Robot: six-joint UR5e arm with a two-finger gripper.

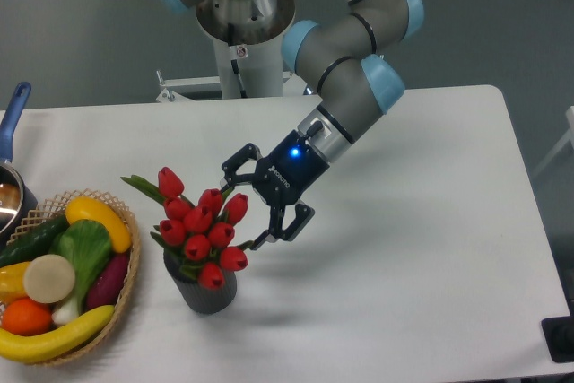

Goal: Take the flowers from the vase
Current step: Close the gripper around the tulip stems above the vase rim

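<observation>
Flowers: a bunch of red tulip buds with green leaves (199,229), standing upright in the vase at the front left of the table, the buds packed close, one taller bud and a long leaf reaching up and to the left.

Vase: a short dark grey cylinder (208,294) on the white tabletop, just to the right of the basket; most of its rim is hidden under the leaves and buds.

Gripper: black two-finger gripper (244,206) with a blue light glowing on its body, tilted down toward the left. Its jaws stand wide apart — one finger near the upper right buds, the other (285,225) lower and to the right of the bunch. It holds nothing; whether a fingertip touches a bud I cannot tell.

Arm: grey segmented robot arm with light blue joint caps (354,60), coming down from the top centre to the gripper.

Basket: a woven wicker basket (132,265) at the left edge, filled with colourful toy fruit and vegetables (67,280) — yellow, green, orange, purple and a pale round slice among them.

Table: a white rectangular table (421,221).

Pot: part of a metal pot with a blue handle (13,118) at the far left, cut by the frame.
</observation>
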